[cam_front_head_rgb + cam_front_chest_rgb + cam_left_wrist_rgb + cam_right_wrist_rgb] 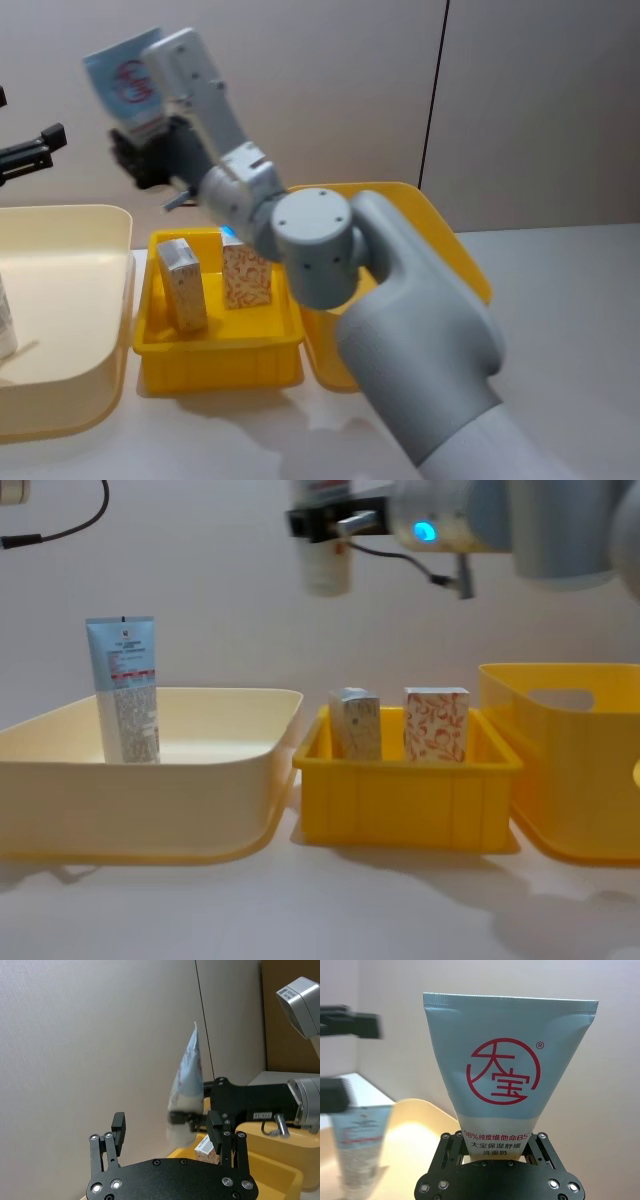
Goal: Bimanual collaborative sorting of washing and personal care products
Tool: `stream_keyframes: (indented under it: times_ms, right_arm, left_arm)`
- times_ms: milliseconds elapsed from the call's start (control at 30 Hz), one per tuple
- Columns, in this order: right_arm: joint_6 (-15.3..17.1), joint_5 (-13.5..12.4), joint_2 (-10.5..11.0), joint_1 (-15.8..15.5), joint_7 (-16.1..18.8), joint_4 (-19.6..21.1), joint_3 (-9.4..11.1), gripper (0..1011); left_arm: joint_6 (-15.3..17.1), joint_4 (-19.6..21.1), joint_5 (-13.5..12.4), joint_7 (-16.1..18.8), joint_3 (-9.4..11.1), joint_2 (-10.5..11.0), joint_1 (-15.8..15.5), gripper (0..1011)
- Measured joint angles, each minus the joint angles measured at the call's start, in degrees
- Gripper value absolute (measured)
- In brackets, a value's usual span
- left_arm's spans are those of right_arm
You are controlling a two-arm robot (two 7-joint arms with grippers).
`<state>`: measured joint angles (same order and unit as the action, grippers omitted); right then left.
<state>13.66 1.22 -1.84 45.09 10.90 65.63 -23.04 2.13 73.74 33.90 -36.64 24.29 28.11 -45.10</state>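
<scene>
Grey and bulky, the right arm fills the foreground of the head view, reaching up and to the left across a white worktop that meets a plain pale wall with one dark vertical seam. On the worktop stand three bins: a wide cream tub on the left, a small yellow tray in the middle and a deeper yellow bin on the right. The right pincer is raised high above the gap between tub and tray, clamped on the lower end of a light-blue squeeze tube with a red round logo, whose crimped flat end points upward. A second light-blue tube stands upright inside the cream tub, near its left end. Two small white cartons stand in the yellow tray, a pale-printed carton to the left and an orange-printed carton just beside it. The left pincer hovers just beside the held tube, fingers spread wide, gripping nothing.
</scene>
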Motion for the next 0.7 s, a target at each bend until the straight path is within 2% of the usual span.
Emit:
stream_keyframes:
  times_ms: [267, 700]
  right_arm:
    - [3.8, 1.6, 3.9, -2.1, -1.8, 5.2, 2.6, 472]
    - [11.3, 4.7, 7.4, -4.8, -6.0, 10.6, 5.4, 473]
  left_arm:
    - [0.0, 0.0, 0.0, 0.0, 0.0, 0.0, 0.0, 1003]
    - [0.0, 0.0, 0.0, 0.0, 0.0, 0.0, 0.0, 1003]
